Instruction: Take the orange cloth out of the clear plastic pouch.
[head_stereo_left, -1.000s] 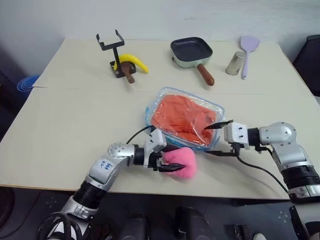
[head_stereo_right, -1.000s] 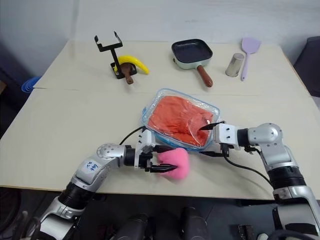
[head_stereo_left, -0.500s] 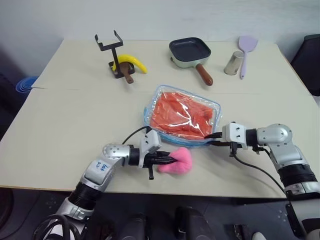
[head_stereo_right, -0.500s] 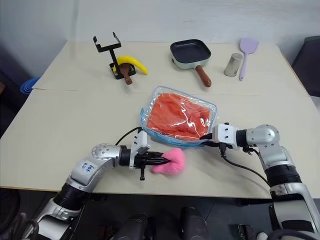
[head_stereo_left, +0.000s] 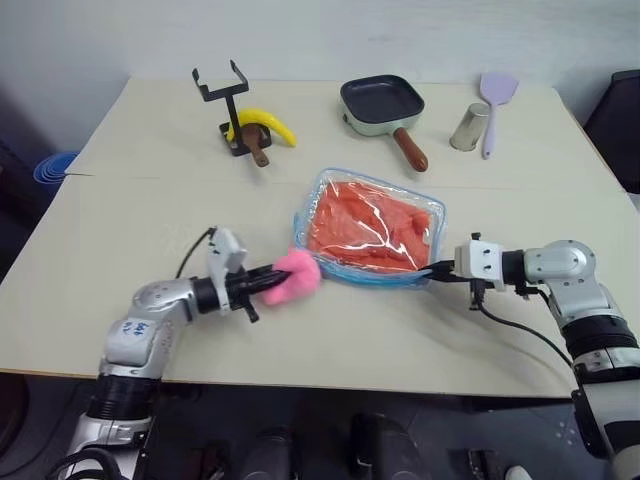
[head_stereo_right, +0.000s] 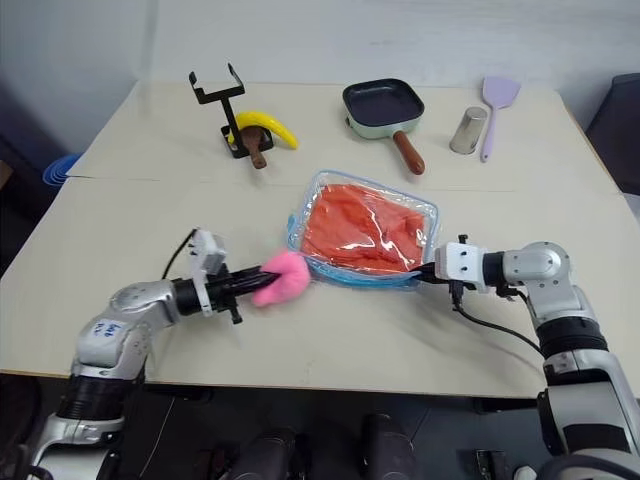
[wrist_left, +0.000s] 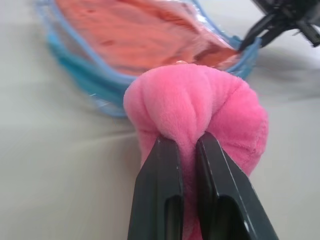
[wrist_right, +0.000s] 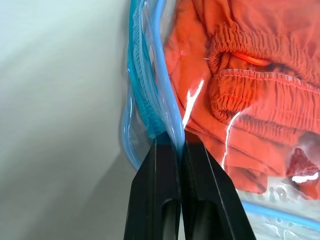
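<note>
Over on the left, the left gripper (head_stereo_left: 268, 281) has its two black fingers (wrist_left: 160, 190) clamped tight on the pink plush charm (head_stereo_left: 297, 274), squeezing the fluff into a fold, and that charm sits just off the left corner of the clear plastic pouch (head_stereo_left: 375, 232). The pouch lies flat on the table (head_stereo_left: 150, 220) in the middle, and the orange cloth (head_stereo_left: 370, 225) is wholly inside it, crumpled under the glossy film. On the pouch's right corner the right gripper (head_stereo_left: 436, 272) has its fingers pinched together on the light blue edging, anchoring that end. So this looks like the zip-opening step: one side holds, the other draws the slider. To do it well, I'd say the pull on the charm wants to run along the blue seam rather than up or away, so the slider travels instead of the whole pouch dragging. The right pinch should hold firm and low. Too sharp a tug and the plush could slip free of the fingers
</note>
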